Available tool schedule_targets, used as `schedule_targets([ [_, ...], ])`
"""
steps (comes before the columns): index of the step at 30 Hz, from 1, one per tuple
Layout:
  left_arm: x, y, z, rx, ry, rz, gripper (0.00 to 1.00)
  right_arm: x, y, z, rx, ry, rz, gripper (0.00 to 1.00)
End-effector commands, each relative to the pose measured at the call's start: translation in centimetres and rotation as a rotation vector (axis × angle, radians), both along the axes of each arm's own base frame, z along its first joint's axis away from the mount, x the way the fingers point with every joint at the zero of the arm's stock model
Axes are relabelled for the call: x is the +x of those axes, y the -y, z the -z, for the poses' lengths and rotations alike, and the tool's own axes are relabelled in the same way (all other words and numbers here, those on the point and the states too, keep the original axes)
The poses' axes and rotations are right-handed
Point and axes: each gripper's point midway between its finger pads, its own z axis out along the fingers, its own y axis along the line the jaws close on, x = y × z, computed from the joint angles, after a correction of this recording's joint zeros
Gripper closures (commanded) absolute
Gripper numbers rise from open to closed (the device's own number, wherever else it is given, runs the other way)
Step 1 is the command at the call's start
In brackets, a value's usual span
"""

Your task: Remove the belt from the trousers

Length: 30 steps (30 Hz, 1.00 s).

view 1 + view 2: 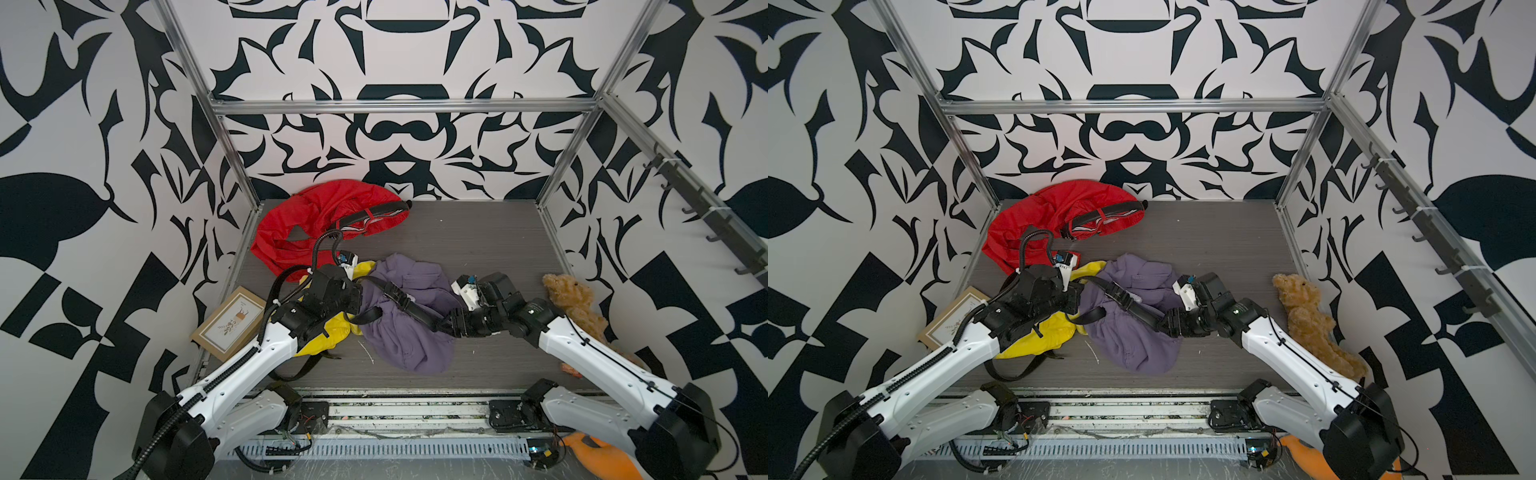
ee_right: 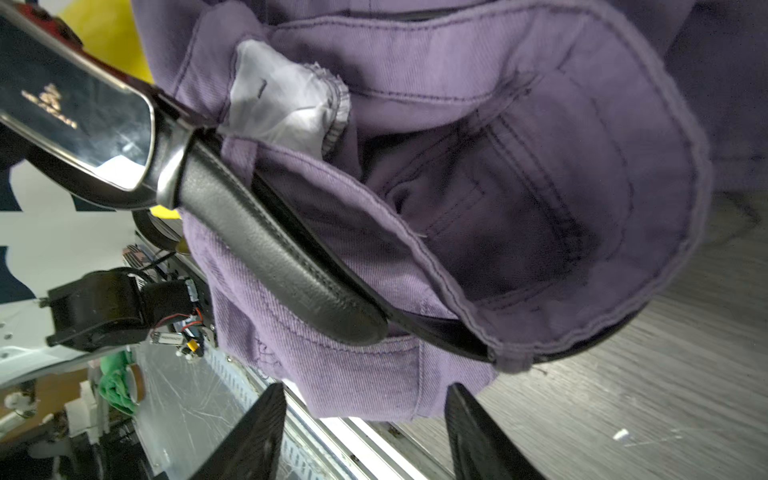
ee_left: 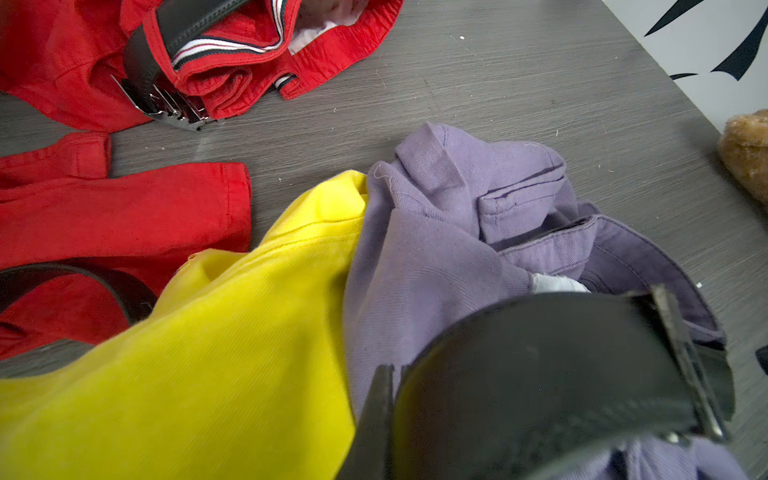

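Observation:
Purple trousers [image 1: 409, 332] lie crumpled mid-table, and a black belt [image 1: 409, 306] runs through their waistband [image 2: 498, 124]. The belt's glossy buckle [image 2: 79, 120] sits just off the waistband, and the strap's rounded end [image 2: 353, 324] rests on the fabric. My left gripper [image 1: 362, 286] is shut on the belt's strap [image 3: 540, 374] left of the buckle. My right gripper [image 2: 365, 388] is open at the trousers' right edge. Its fingertips [image 2: 274, 399] stand either side of a hanging fold of purple cloth without touching it.
Red trousers [image 1: 316, 220] with their own black belt lie at the back left. Yellow trousers [image 1: 332, 332] sit under my left arm, with another belt [image 1: 303, 370] in front of them. A framed picture [image 1: 230, 322] is at the left edge, a teddy bear [image 1: 575, 303] at the right.

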Motion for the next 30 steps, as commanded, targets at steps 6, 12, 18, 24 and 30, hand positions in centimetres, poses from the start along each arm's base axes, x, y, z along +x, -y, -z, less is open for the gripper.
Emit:
schedule_targets([
  [6, 0.5, 0.4, -2.0, -0.035, 0.041, -0.01, 1.0, 1.1, -3.3, 0.5, 0.144, -0.026, 0.072, 0.34],
  [12, 0.4, 0.6, -2.1, -0.037, 0.042, -0.007, 1.0, 2.8, -4.2, -0.1, 0.208, 0.065, 0.114, 0.33],
  [18, 0.3, 0.4, -1.9, -0.03, 0.04, -0.011, 1.0, 3.7, -4.4, -3.3, 0.235, 0.155, 0.107, 0.39],
  [24, 0.3, 0.4, -1.7, -0.03, 0.034, -0.011, 1.0, 3.9, -4.7, -4.3, 0.27, 0.166, 0.107, 0.54],
  [30, 0.2, 0.3, -1.5, -0.022, 0.032, -0.01, 1.0, 4.2, -4.0, -6.2, 0.303, 0.232, 0.15, 0.51],
])
